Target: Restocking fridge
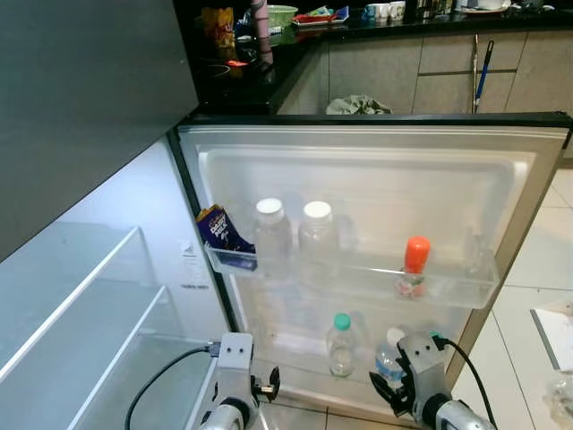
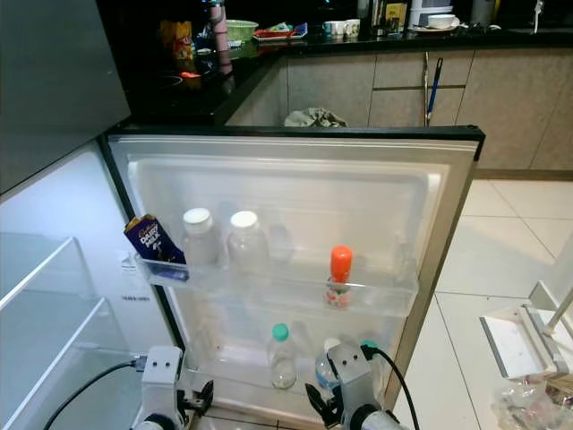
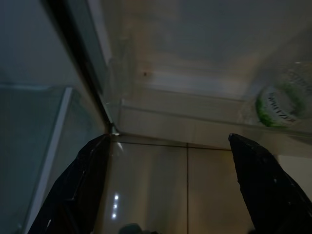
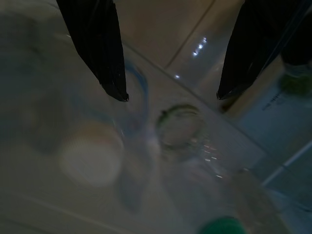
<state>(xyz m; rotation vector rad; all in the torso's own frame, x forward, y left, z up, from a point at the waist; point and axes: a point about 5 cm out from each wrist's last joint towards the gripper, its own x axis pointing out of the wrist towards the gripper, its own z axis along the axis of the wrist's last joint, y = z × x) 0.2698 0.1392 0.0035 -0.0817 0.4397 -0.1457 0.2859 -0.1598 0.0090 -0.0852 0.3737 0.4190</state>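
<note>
The fridge door (image 1: pixel 376 170) stands open in front of me. Its upper door shelf (image 1: pixel 358 285) holds a purple chocolate bar (image 1: pixel 224 233), two clear white-capped bottles (image 1: pixel 271 235), and an orange-capped bottle (image 1: pixel 414 266). On the lower door shelf stand a green-capped bottle (image 1: pixel 340 345) and a water bottle with a blue label (image 1: pixel 388 358). My right gripper (image 1: pixel 394 390) is open right beside that water bottle, and its fingers (image 4: pixel 109 58) hang over blurred bottles. Low by the door's hinge side, my left gripper (image 1: pixel 267 387) is open and empty, with a green-labelled bottle (image 3: pixel 280 105) off to one side.
Bare glass shelves (image 1: pixel 81 305) fill the fridge body on the left. Behind the door runs a dark kitchen counter (image 1: pixel 269 67) with cups and packets. Light floor tiles (image 2: pixel 501 251) spread to the right, where a white object (image 2: pixel 515 340) lies on the floor.
</note>
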